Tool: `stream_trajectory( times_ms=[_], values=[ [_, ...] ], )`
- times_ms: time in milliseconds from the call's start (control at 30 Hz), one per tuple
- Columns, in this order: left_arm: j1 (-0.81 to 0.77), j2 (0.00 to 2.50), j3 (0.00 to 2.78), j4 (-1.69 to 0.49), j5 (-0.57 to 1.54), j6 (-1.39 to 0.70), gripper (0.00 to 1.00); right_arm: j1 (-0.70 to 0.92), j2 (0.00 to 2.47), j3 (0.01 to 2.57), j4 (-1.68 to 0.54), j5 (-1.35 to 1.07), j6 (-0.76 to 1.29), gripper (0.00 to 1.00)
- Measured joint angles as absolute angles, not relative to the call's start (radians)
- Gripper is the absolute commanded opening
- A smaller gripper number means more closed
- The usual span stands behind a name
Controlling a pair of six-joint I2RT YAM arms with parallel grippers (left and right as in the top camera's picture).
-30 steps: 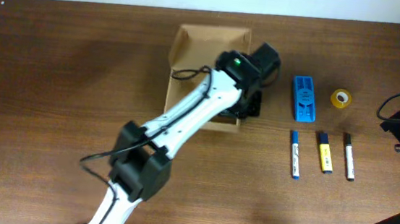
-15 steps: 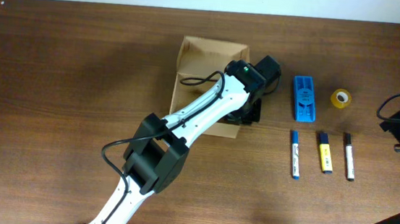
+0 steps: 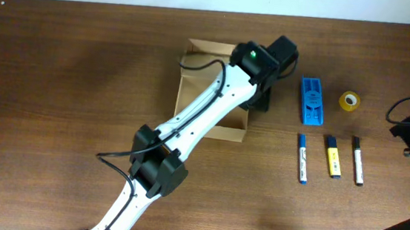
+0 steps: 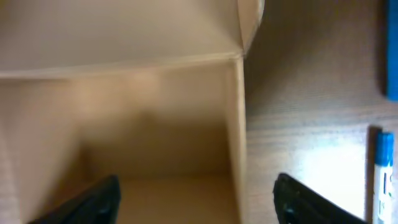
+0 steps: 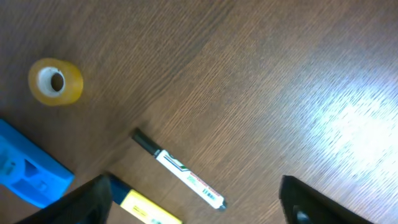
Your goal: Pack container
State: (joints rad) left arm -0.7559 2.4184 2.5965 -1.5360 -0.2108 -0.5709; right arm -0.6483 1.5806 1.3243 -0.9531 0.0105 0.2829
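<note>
Above the dark wooden counter [image 3: 59, 80], the overhead view shows the small plain brown cardboard box [image 3: 194, 84] at centre, lid open, with the left tool [image 3: 260, 102] at its right wall. A flat blue plastic case [image 3: 310, 100] and three markers [image 3: 333, 156] lie beyond. In the left wrist view that tool is released, both fingers above the box and clear of it. In the right wrist view the right tool [image 5: 196, 193] is spread wide, empty. Coming down on the thin wall could buckle it or drag the box.

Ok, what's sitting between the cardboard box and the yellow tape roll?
The flat blue plastic case, in the overhead view. The left gripper also hovers above the cardboard box's right wall; the yellow tape roll lies beyond the case.
</note>
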Motion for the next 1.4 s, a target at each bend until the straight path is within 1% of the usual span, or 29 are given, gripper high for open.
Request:
stream_trajectory(
  times_ms=[33,67,100,167,200,233,267,300,467,533,633,700,933,1100,1167,1300,1400],
  values=[
    [-0.754,2.418,2.637,-1.561,-0.236,-0.56,0.79,-0.647,1.581,1.324,-0.954,0.007,0.284,0.79],
    [-0.752,2.418,2.678,-1.585,-0.262,-0.547,0.79,-0.643,1.581,1.324,-0.954,0.002,0.289,0.73],
    [-0.747,2.418,2.72,-1.611,-0.289,-0.534,0.79,-0.64,1.581,1.324,-0.955,-0.002,0.283,0.71],
    [-0.731,2.418,2.787,-1.661,-0.336,-0.516,0.8,-0.617,1.581,1.324,-0.954,-0.006,0.281,0.62],
    [-0.718,2.418,2.817,-1.676,-0.358,-0.507,0.86,-0.597,1.581,1.324,-0.954,-0.009,0.281,0.59],
    [-0.7,2.418,2.844,-1.681,-0.379,-0.49,0.87,-0.576,1.581,1.324,-0.953,-0.012,0.277,0.56],
    [-0.681,2.418,2.864,-1.681,-0.393,-0.48,0.87,-0.55,1.581,1.324,-0.95,-0.014,0.271,0.54],
    [-0.659,2.418,2.878,-1.681,-0.406,-0.472,0.93,-0.513,1.581,1.324,-0.944,-0.017,0.266,0.53],
    [-0.504,2.414,2.89,-1.683,-0.444,-0.431,1.0,-0.349,1.581,1.332,-0.911,-0.027,0.226,0.51],
    [-0.419,2.414,2.89,-1.683,-0.45,-0.405,1.0,-0.287,1.591,1.363,-0.913,-0.027,0.215,0.5],
    [-0.311,2.414,2.89,-1.683,-0.454,-0.382,1.0,-0.233,1.628,1.451,-0.938,-0.027,0.196,0.5],
    [-0.237,2.414,2.89,-1.683,-0.453,-0.373,1.0,-0.205,1.689,1.559,-0.992,-0.027,0.17,0.51],
    [-0.049,2.413,2.889,-1.684,-0.453,-0.358,1.0,-0.176,1.988,1.954,-1.23,-0.012,0.099,0.51],
    [0.016,2.41,2.89,-1.684,-0.453,-0.358,1.0,-0.175,2.101,2.012,-1.29,-0.012,0.052,0.51],
    [0.031,2.41,2.89,-1.684,-0.453,-0.358,1.0,-0.174,2.126,2.012,-1.302,-0.012,0.029,0.57],
    [0.057,2.41,2.89,-1.684,-0.453,-0.358,1.0,-0.162,2.145,2.013,-1.303,-0.009,-0.006,0.74],
    [0.06,2.41,2.89,-1.684,-0.453,-0.358,1.0,-0.138,2.15,2.013,-1.305,0.001,-0.032,0.8]
  ],
)
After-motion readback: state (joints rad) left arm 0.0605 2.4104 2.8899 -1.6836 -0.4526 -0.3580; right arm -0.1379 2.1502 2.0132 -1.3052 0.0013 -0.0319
